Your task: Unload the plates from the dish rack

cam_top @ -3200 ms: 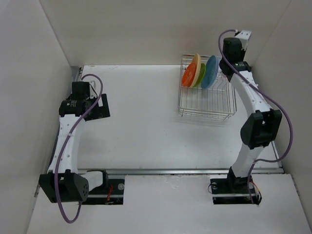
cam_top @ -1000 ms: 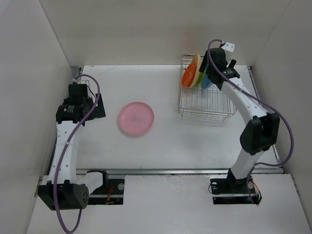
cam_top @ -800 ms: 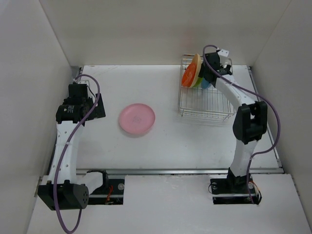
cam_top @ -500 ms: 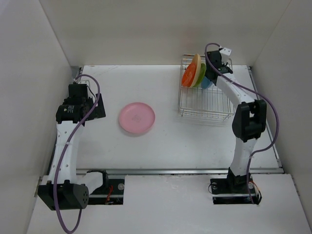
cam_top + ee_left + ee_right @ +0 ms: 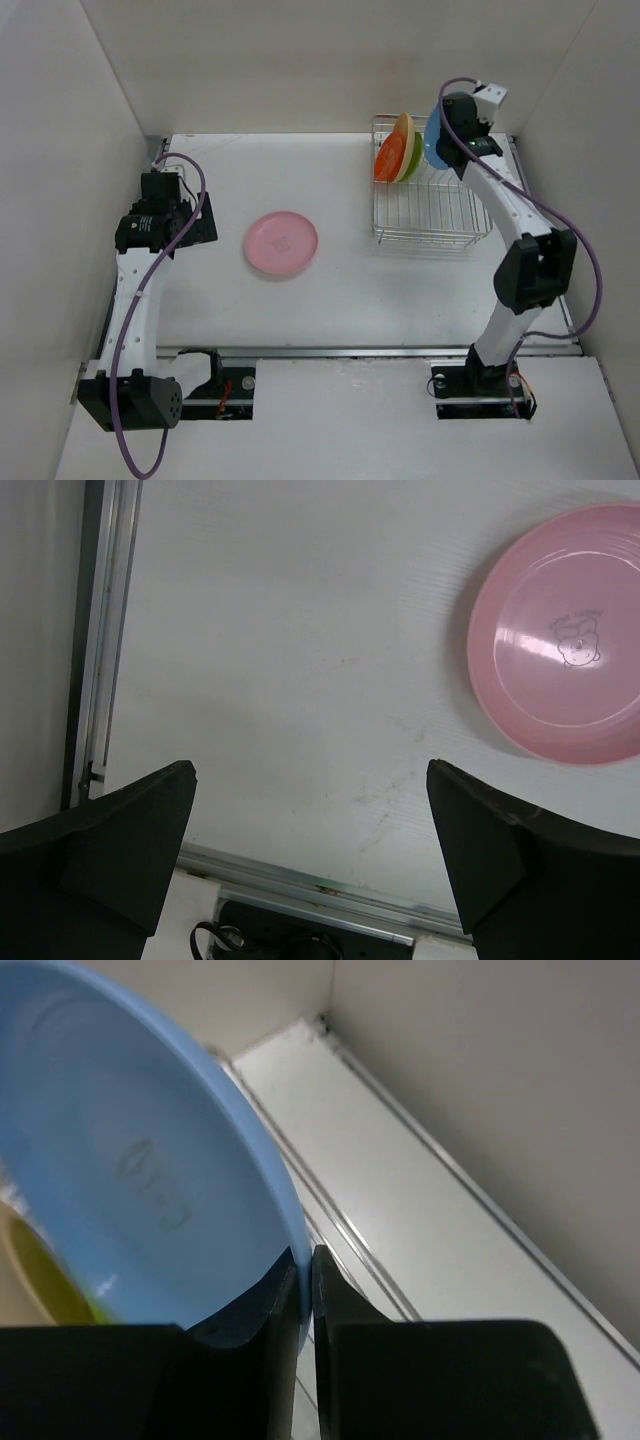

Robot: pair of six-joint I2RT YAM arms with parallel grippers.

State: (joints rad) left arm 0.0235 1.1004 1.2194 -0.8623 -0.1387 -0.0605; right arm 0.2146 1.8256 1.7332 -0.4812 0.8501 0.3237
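Observation:
My right gripper [image 5: 446,130] is shut on the rim of the blue plate [image 5: 433,146] and holds it on edge above the back of the silver dish rack [image 5: 432,205]. In the right wrist view the fingers pinch the blue plate [image 5: 140,1190] at its edge. The orange [image 5: 386,160], lime green [image 5: 411,158] and cream-yellow [image 5: 403,128] plates stand on edge in the rack's back left. The pink plate [image 5: 281,243] lies flat on the table, also in the left wrist view [image 5: 560,650]. My left gripper [image 5: 197,222] is open and empty, left of the pink plate.
White walls close in on the left, back and right. A metal rail [image 5: 370,351] runs along the table's near edge. The right wall and a table-edge rail [image 5: 400,1210] lie close behind the blue plate.
The pink plate now lies on the table. My right gripper closed on the blue plate and lifted it up and right; the rack shifted slightly right. The left arm stayed still.

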